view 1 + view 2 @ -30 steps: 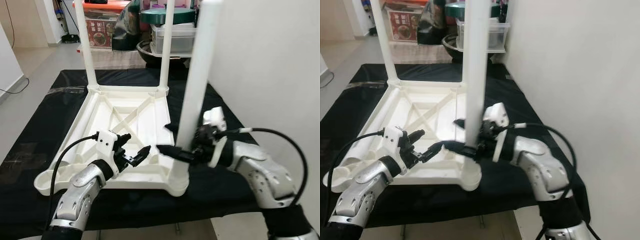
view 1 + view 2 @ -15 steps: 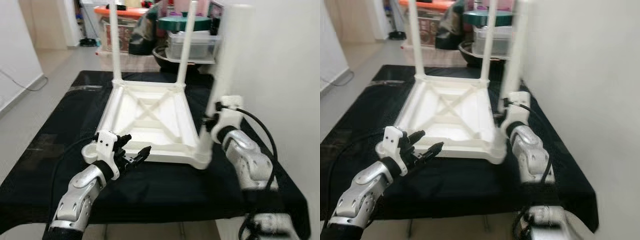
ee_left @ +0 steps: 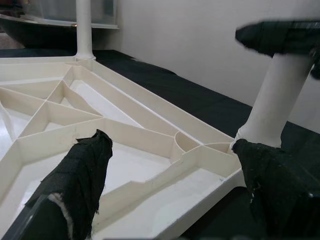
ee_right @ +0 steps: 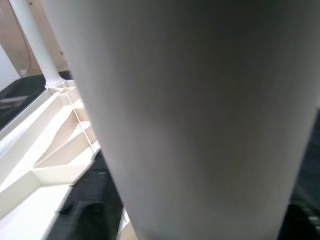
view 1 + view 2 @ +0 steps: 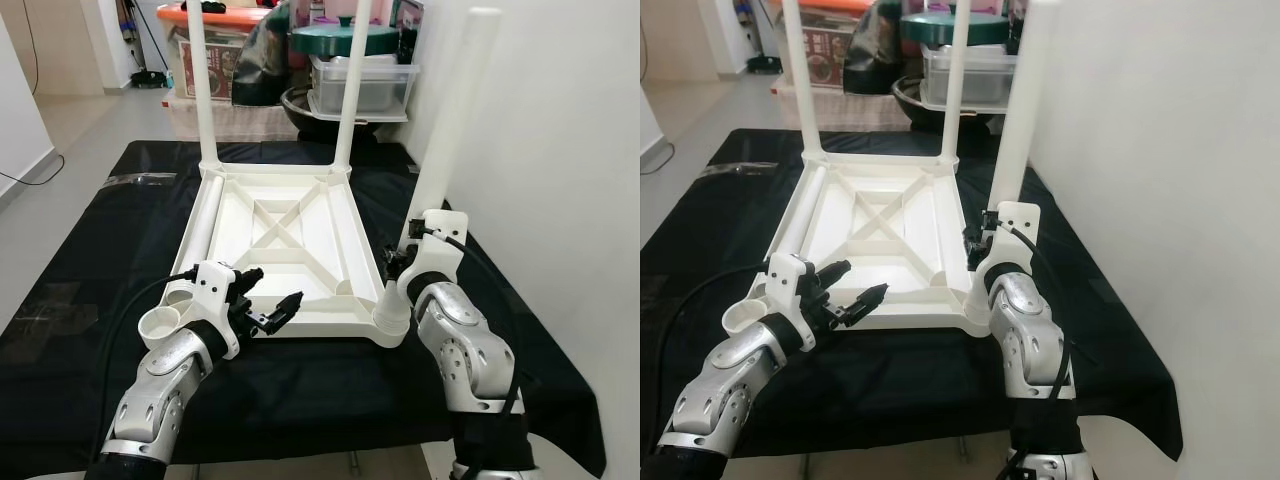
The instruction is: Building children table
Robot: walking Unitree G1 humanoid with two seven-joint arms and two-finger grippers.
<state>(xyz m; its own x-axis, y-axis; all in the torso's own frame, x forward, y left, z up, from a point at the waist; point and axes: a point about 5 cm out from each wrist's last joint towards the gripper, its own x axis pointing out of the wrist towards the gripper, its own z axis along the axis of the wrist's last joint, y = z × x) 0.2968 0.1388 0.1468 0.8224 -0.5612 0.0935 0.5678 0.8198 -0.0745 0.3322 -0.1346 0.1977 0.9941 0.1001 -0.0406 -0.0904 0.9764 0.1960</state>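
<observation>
A white children's table top (image 5: pixel 290 262) lies upside down on a black-covered table (image 5: pixel 300 380). Two white legs stand in its far corners, the left leg (image 5: pixel 197 80) and the right leg (image 5: pixel 352 85). A third leg (image 5: pixel 450 120) stands in the near right corner. The near left socket (image 5: pixel 160 325) holds nothing. A white tube (image 5: pixel 198 225) lies along the top's left rim. My right gripper (image 5: pixel 395 262) is shut on the near right leg just above its socket; this leg (image 4: pixel 190 115) sits very close in the right wrist view. My left gripper (image 5: pixel 277 286) hangs open over the near rim, holding nothing.
A white wall (image 5: pixel 560 150) runs close along the right side. Behind the table stand storage boxes (image 5: pixel 360 80), a dark bowl (image 5: pixel 320 110) and an orange-lidded bin (image 5: pixel 225 40). Bare floor (image 5: pixel 70 130) lies to the left.
The table top has moved back a little, away from me. My right arm has swung in front of the near right leg, its gripper still on the leg. The left gripper stays open.
</observation>
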